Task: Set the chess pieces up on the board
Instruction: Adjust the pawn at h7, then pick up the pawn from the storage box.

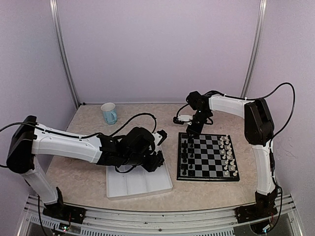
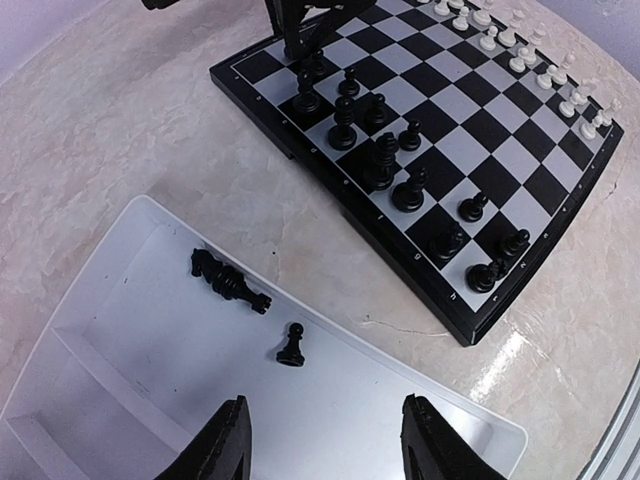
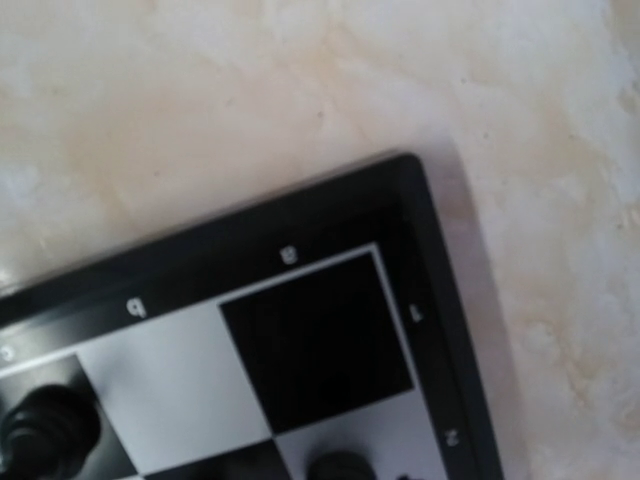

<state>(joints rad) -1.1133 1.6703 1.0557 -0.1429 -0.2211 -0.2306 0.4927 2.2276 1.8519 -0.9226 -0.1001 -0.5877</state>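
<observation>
While one pawn (image 2: 291, 345) lies on its side, two chess pieces (image 2: 230, 280) lie flat, end-to-end.

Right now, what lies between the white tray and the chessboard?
Only bare table separates tray and board; the left wrist view shows it.

One board (image 1: 206, 178), one white tray (image 1: 142, 186), one blue mug (image 1: 109, 113), two arms (image 1: 64, 142) (image 1: 231, 105), about fifteen black chess pieces (image 2: 408, 190), white pieces (image 2: 520, 55) uncountable.

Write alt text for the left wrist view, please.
Open left gripper hovers over a white tray holding a few loose black pieces, one pawn on its side. Beyond it, the board carries black pieces along its near side and white pieces along its far side.
</observation>
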